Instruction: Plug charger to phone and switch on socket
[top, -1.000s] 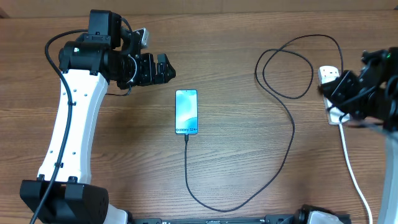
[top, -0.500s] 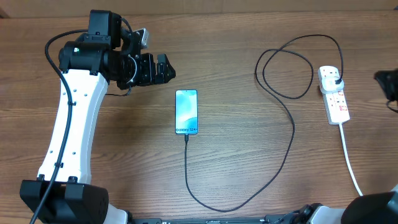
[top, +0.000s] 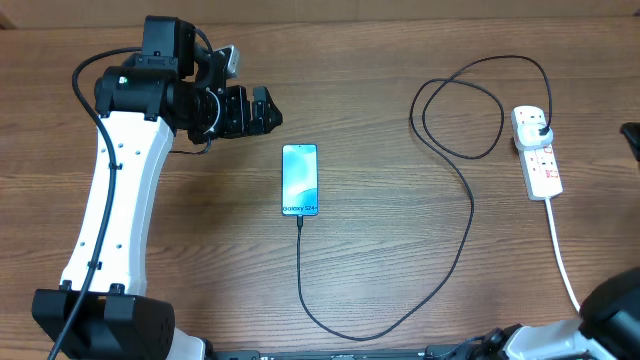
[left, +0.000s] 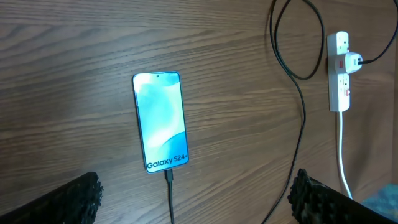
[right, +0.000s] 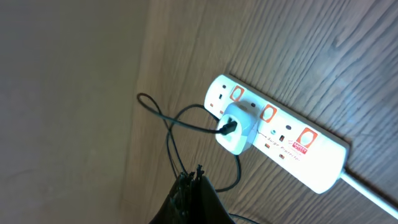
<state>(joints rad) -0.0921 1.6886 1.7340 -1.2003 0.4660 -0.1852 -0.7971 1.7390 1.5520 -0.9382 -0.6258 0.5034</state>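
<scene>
Overhead, we count one phone (top: 300, 180), one charger (top: 468, 215), one socket (top: 536, 152) and two arms on the wooden table (top: 400, 60). The phone lies flat, face up, near the middle, its screen lit blue with dark lettering at the lower end. The charger's thin black cable meets the phone's bottom edge, runs toward the near side of the table, curves right and climbs to a single loop that crosses itself between phone and socket. Past the loop it arches over to the plug (right: 239, 127) seated in the socket. The socket lies near the right edge, well apart from the phone, with one white cord (top: 562, 250) trailing from its near end. From the right wrist we count three red-marked switches along the strip; we cannot tell how they are set. The left gripper (top: 272, 110) hangs up and to the left of the phone with its jaws spread wide and nothing between them. The right gripper (right: 191, 186) has its fingers pressed together on nothing, off the socket; overhead, a dark fingertip shows at the right edge and more of that arm at the lower right.
</scene>
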